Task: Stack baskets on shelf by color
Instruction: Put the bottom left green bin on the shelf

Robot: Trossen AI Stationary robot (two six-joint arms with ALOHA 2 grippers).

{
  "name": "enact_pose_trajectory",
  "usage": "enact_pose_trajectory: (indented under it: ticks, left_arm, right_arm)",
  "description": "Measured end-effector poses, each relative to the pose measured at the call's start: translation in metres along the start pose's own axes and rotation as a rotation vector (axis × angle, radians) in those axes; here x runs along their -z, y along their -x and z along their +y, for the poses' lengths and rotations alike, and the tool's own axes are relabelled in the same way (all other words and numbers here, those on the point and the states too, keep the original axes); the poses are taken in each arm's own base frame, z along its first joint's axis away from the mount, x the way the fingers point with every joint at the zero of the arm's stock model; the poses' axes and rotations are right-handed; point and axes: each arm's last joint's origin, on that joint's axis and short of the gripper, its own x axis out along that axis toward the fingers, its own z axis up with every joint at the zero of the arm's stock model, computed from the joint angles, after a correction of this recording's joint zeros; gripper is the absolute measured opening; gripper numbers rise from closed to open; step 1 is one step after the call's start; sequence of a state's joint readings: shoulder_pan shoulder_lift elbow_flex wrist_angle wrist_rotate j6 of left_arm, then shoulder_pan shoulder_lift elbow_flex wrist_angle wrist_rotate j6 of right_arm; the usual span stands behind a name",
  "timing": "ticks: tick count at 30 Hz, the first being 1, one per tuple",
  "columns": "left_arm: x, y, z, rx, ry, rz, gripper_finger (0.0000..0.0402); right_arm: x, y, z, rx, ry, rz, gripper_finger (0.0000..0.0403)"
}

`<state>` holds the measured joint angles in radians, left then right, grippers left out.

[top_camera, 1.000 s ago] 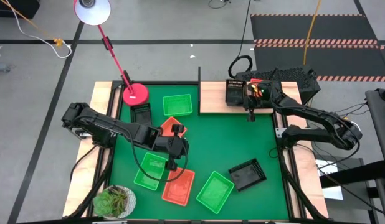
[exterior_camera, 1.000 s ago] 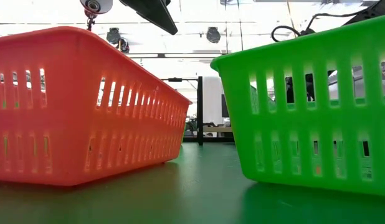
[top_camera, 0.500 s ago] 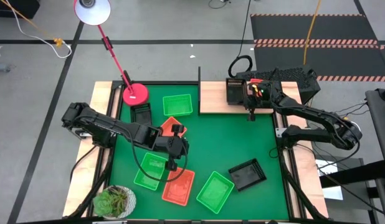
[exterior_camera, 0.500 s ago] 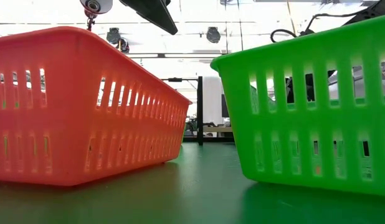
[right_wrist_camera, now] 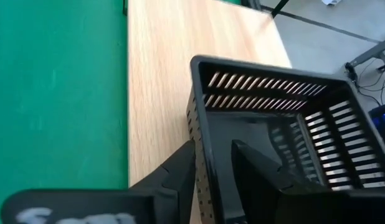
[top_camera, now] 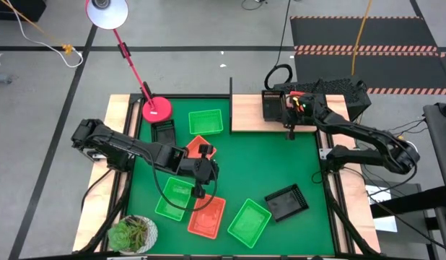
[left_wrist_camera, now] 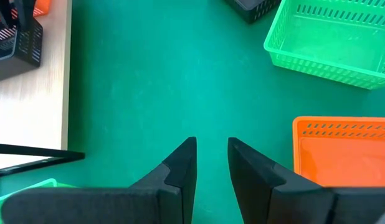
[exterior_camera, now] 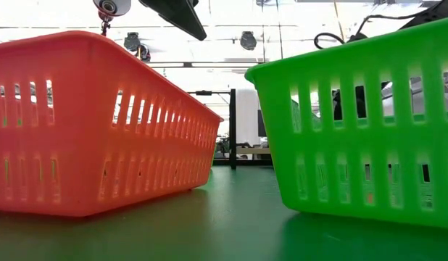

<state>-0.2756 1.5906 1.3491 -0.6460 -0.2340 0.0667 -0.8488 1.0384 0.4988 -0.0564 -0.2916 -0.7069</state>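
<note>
On the shelf (top_camera: 252, 113) at the counter's far right, right pincer (top_camera: 291, 128) is partly open around the near wall of a black basket (top_camera: 273, 107): wrist view shows one finger inside, one outside the wall (right_wrist_camera: 202, 155). That black basket (right_wrist_camera: 280, 149) sits flat on the wood, an orange-red one just beside it (top_camera: 302, 105).

Left pincer (top_camera: 201, 184) hangs mid-mat, fingers (left_wrist_camera: 183, 165) slightly apart, gripping nothing, bare green mat (left_wrist_camera: 155, 87) under them.

Loose on the mat:
- green basket (top_camera: 206, 121) at the far edge, just beside the shelf
- black basket (top_camera: 163, 132) by the lamp base (top_camera: 157, 109)
- orange-red basket (top_camera: 200, 146) partly under the left arm
- green (top_camera: 174, 198), orange-red (top_camera: 207, 216), green (top_camera: 249, 221) in a near row
- black basket (top_camera: 286, 201) near right
</note>
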Motion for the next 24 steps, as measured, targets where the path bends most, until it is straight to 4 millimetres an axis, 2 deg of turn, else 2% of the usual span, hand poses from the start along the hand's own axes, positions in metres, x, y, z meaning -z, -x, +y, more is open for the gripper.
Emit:
enact_pose_trajectory:
  ticks: [8, 12, 16, 24]
  left_arm:
    - [0.000, 0.000, 0.000, 0.001, -0.006, 0.003, 0.0093]
    - [0.000, 0.000, 0.000, 0.000, -0.011, 0.001, 0.0093]
    - [0.000, 0.000, 0.000, 0.000, -0.034, -0.002, 0.0093]
    - [-0.003, 0.000, 0.002, -0.007, -0.110, -0.034, 0.0093]
  right_arm:
    - [-0.017, 0.015, 0.007, 0.025, 0.003, -0.102, 0.0100]
    - [-0.029, 0.023, 0.010, 0.127, -0.067, -0.124, 0.0100]
    - [-0.044, 0.031, 0.014, 0.191, -0.145, -0.068, 0.0100]
    - [-0.072, 0.055, 0.024, 0.181, -0.270, 0.150, 0.0100]
